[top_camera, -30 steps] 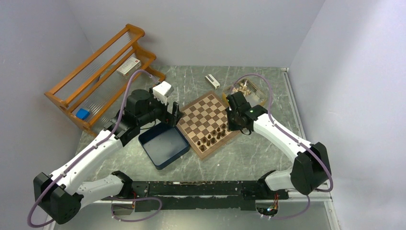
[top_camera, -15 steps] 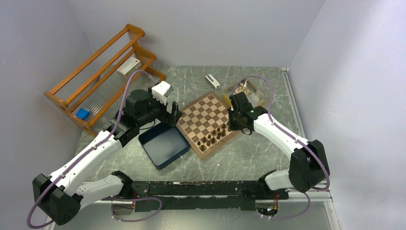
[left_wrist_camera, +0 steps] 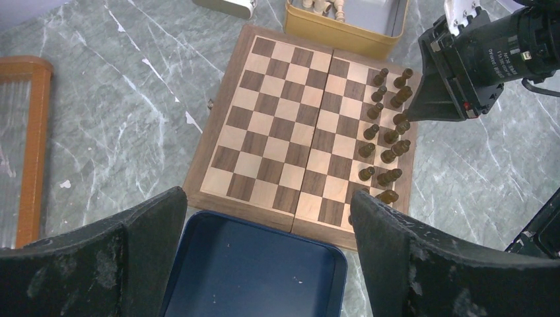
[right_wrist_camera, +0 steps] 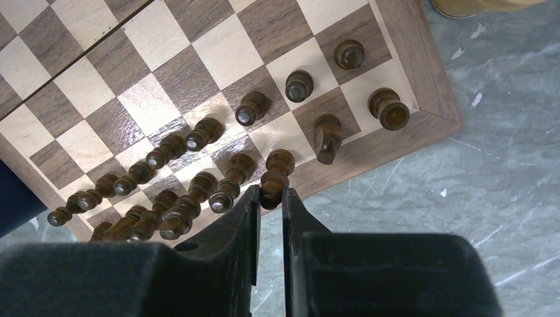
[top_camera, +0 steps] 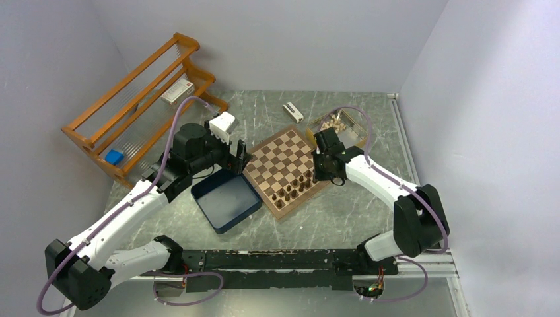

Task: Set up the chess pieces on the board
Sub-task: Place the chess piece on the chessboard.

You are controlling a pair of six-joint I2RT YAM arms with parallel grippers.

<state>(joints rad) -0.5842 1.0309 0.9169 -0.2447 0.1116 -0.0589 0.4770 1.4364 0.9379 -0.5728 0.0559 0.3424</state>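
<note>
Dark brown chess pieces [left_wrist_camera: 393,136]: two crowded rows along the right edge of the board in the left wrist view; they stand at the lower right of the board in the top view.
Board [top_camera: 280,155]: light tan and dark brown checked wood with a brown border, lying skewed at the centre of the top view, flat on the bench [top_camera: 264,115].
Chess piece [right_wrist_camera: 277,168]: dark, at the board's border, lower centre of the right wrist view, with its head between the fingertips.
Right tool [right_wrist_camera: 271,196]: closed on the head of that chess piece, over the board's edge.
Left tool [left_wrist_camera: 267,195]: jaws spread wide, hanging above the line where the board meets the blue box [top_camera: 226,200].
Blue box: dark, square, just beside the board's lower left edge in the top view.
Tin [left_wrist_camera: 343,30]: yellow-walled, top of the left wrist view, beside the board, with pale pieces [left_wrist_camera: 327,6] inside.
Rack [top_camera: 142,99]: orange wood, upper left of the top view.
</note>
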